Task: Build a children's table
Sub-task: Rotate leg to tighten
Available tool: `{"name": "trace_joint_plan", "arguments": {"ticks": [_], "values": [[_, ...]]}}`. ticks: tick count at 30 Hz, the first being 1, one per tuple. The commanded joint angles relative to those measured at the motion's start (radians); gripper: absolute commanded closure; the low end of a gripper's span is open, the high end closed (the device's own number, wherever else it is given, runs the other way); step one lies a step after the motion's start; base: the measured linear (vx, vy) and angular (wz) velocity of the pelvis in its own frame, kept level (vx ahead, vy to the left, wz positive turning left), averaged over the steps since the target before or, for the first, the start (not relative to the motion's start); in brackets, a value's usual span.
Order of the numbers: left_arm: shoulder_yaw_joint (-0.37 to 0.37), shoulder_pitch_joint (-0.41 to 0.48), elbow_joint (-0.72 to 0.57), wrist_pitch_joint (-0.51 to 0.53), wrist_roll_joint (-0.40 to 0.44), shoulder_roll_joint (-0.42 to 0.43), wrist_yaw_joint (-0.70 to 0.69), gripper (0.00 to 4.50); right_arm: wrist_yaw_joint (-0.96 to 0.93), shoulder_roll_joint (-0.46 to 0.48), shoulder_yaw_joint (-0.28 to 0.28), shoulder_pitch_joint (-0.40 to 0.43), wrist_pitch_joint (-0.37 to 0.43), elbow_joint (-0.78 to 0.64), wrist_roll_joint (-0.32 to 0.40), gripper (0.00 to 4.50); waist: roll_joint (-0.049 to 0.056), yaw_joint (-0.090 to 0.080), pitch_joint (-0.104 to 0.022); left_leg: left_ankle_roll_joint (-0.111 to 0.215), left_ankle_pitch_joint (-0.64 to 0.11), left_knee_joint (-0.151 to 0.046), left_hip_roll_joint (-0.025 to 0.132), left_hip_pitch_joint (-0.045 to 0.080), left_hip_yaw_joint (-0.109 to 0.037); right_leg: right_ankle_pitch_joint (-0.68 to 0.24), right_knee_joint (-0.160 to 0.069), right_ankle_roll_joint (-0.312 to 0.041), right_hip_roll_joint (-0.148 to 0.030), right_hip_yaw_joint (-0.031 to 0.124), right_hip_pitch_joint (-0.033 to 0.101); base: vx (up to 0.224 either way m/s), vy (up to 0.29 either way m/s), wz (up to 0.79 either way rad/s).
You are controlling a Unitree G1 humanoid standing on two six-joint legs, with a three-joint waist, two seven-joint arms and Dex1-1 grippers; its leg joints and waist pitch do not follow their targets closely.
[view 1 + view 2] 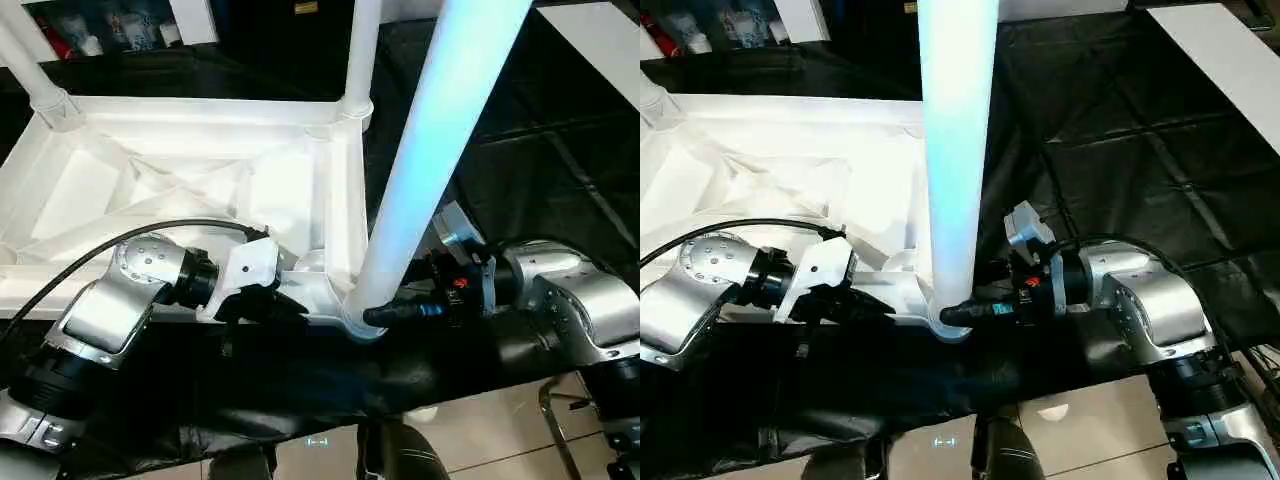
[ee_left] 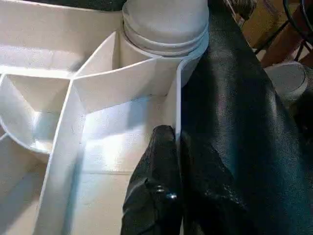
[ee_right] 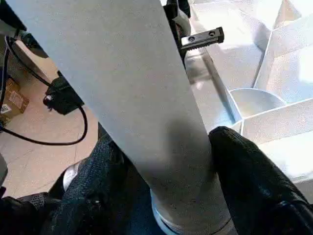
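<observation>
Legs: 3 stand in the upturned table top (image 1: pixel 150 170), the near leg (image 1: pixel 440 150) seated in its corner socket (image 1: pixel 362 322), right gripper (image 3: pixel 161 161) clamped around it; left gripper (image 2: pixel 166 161) pinches the rim; fourth corner unseen

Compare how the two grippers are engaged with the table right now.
The left gripper is shut on the table top's rim, a thin wall; the right gripper has its fingers on either side of the near leg, a thick round tube. The left reaches in from the robot's left, the right from its right. Both work at the same near corner socket.
</observation>
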Motion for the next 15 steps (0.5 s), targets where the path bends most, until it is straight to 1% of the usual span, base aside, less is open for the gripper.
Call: {"name": "trace_joint_plan", "arguments": {"ticks": [1, 3, 4, 5, 6, 7, 8, 9, 10, 11, 12, 13, 14, 15], "values": [[-0.044, 0.01, 0.008, 0.018, 0.021, -0.009, 0.015, 4.5, 0.029, 0.01, 0.039, 0.025, 0.025, -0.042, 0.039, 2.2, -0.009, -0.003, -0.094, 0.125, -0.075, -0.051, 0.041, 0.015, -0.006, -0.187, -0.054, -0.283, -0.065, 0.057, 0.079, 0.0, 0.0, 0.0], [-0.039, 0.009, 0.007, 0.037, 0.02, -0.017, 0.035, 4.5, 0.015, 0.018, 0.033, 0.035, 0.038, -0.055, 0.05, 2.2, -0.009, -0.002, -0.095, 0.129, -0.066, -0.049, 0.041, 0.015, -0.005, -0.172, -0.053, -0.285, -0.064, 0.058, 0.079, 0.0, 0.0, 0.0], [-0.023, 0.005, 0.001, 0.085, 0.016, -0.046, 0.087, 4.5, -0.05, 0.05, 0.021, 0.056, 0.038, -0.073, 0.044, 2.2, -0.008, -0.001, -0.096, 0.131, -0.059, -0.049, 0.041, 0.016, -0.005, -0.16, -0.052, -0.288, -0.064, 0.058, 0.078, 0.0, 0.0, 0.0], [-0.018, 0.003, 0.001, 0.098, 0.015, -0.057, 0.105, 4.5, -0.076, 0.062, 0.018, 0.061, 0.032, -0.075, 0.036, 2.2, -0.008, 0.0, -0.094, 0.129, -0.059, -0.05, 0.043, 0.016, -0.004, -0.159, -0.052, -0.288, -0.065, 0.06, 0.077, 0.0, 0.0, 0.0], [0.0, -0.007, -0.002, 0.144, 0.015, -0.096, 0.171, 4.5, -0.182, 0.112, 0.007, 0.078, 0.007, -0.077, -0.002, 2.21, -0.009, -0.001, -0.093, 0.124, -0.069, -0.05, 0.042, 0.014, -0.004, -0.178, -0.055, -0.285, -0.065, 0.059, 0.077, 0.0, 0.0, 0.0], [0.006, -0.011, -0.002, 0.16, 0.016, -0.111, 0.195, 4.5, -0.226, 0.133, 0.003, 0.083, -0.003, -0.074, -0.019, 2.21, -0.01, -0.003, -0.09, 0.106, -0.091, -0.052, 0.04, 0.013, -0.005, -0.23, -0.063, -0.274, -0.067, 0.057, 0.075, 0.0, 0.0, 0.0], [0.016, -0.017, -0.002, 0.178, 0.016, -0.136, 0.231, 4.5, -0.286, 0.163, -0.006, 0.084, 0.002, -0.069, -0.034, 2.22, -0.011, -0.004, -0.088, 0.095, -0.108, -0.053, 0.038, 0.013, -0.007, -0.272, -0.068, -0.26, -0.066, 0.055, 0.075, 0.0, 0.0, 0.0], [0.028, -0.025, 0.001, 0.195, 0.015, -0.172, 0.277, 4.5, -0.362, 0.207, -0.022, 0.082, 0.015, -0.059, -0.043, 2.24, -0.009, -0.008, -0.085, 0.07, -0.134, -0.056, 0.035, 0.012, -0.007, -0.343, -0.075, -0.235, -0.067, 0.054, 0.075, 0.0, 0.0, 0.0], [0.043, -0.036, 0.004, 0.216, 0.012, -0.221, 0.337, 4.5, -0.461, 0.267, -0.043, 0.076, 0.032, -0.045, -0.054, 2.28, -0.012, -0.014, -0.083, 0.049, -0.153, -0.059, 0.031, 0.01, -0.013, -0.412, -0.081, -0.203, -0.068, 0.051, 0.079, -0.053, 0.005, -0.04], [0.043, -0.036, 0.004, 0.216, 0.012, -0.221, 0.337, 4.5, -0.461, 0.267, -0.043, 0.076, 0.032, -0.045, -0.054, 2.28, -0.01, -0.018, -0.083, 0.043, -0.155, -0.059, 0.03, 0.008, -0.014, -0.431, -0.081, -0.192, -0.068, 0.05, 0.08, -0.054, 0.014, -0.08], [0.052, -0.04, 0.005, 0.233, 0.008, -0.248, 0.369, 4.5, -0.511, 0.296, -0.051, 0.072, 0.038, -0.039, -0.064, 2.31, -0.012, -0.023, -0.082, 0.039, -0.165, -0.062, 0.028, 0.004, -0.018, -0.469, -0.087, -0.165, -0.068, 0.047, 0.082, -0.054, 0.014, -0.08], [0.065, -0.045, 0.005, 0.263, 0.008, -0.29, 0.421, 4.5, -0.58, 0.34, -0.062, 0.067, 0.049, -0.037, -0.08, 2.32, -0.011, -0.026, -0.083, 0.037, -0.164, -0.062, 0.028, 0.004, -0.017, -0.471, -0.087, -0.158, -0.068, 0.047, 0.08, 0.0, 0.0, 0.0], [0.07, -0.046, 0.006, 0.273, 0.009, -0.306, 0.442, 4.5, -0.605, 0.357, -0.065, 0.065, 0.054, -0.037, -0.085, 2.33, -0.011, -0.032, -0.078, 0.037, -0.179, -0.063, 0.029, 0.008, -0.015, -0.489, -0.093, -0.15, -0.066, 0.049, 0.071, 0.0, 0.0, 0.0], [0.085, -0.054, 0.015, 0.305, 0.032, -0.361, 0.53, 4.5, -0.704, 0.414, -0.065, 0.057, 0.056, -0.033, -0.124, 2.33, -0.008, -0.036, -0.08, 0.036, -0.192, -0.061, 0.024, 0.013, -0.017, -0.519, -0.097, -0.137, -0.067, 0.047, 0.071, 0.0, 0.0, 0.0]]}}
